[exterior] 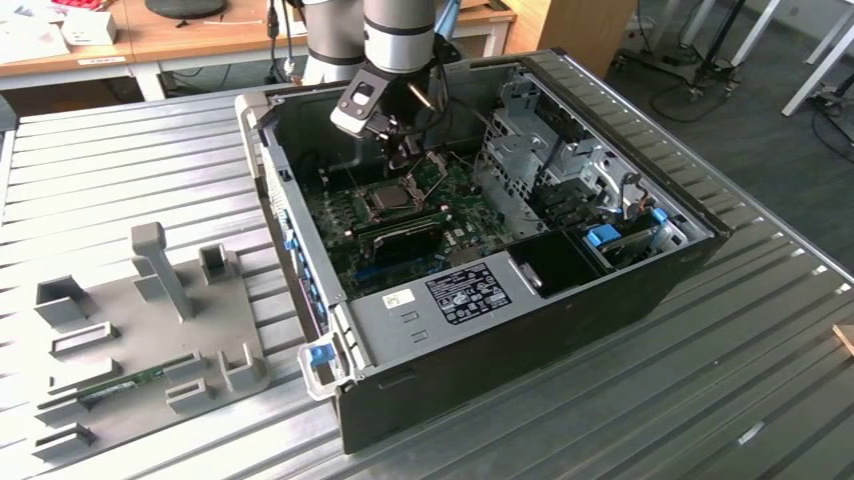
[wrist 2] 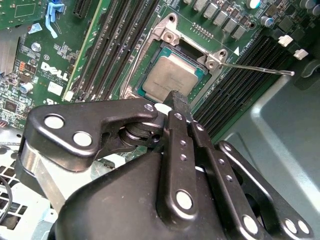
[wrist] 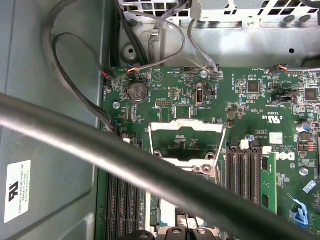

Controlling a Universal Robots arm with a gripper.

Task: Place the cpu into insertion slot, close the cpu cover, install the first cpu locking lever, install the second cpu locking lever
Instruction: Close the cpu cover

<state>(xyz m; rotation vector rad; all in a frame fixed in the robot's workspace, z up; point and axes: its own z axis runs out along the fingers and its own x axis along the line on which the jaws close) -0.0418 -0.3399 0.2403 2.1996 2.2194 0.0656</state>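
Gripper [wrist 2: 177, 100] fingers pinched together on nothing, tip just over one edge of the cpu [wrist 2: 170, 75], which lies flat in the insertion slot [wrist 2: 167, 32] on the green motherboard [wrist 2: 15, 12], cpu cover [wrist: 186, 123] hinged up open (thin lever wire [wrist 2: 255, 67] sticking out free).

An open case [exterior: 561, 335] lies on a ribbed table [exterior: 774, 400]. A grey jig plate [exterior: 214, 312] sits just beside it, at the exterior view's left.
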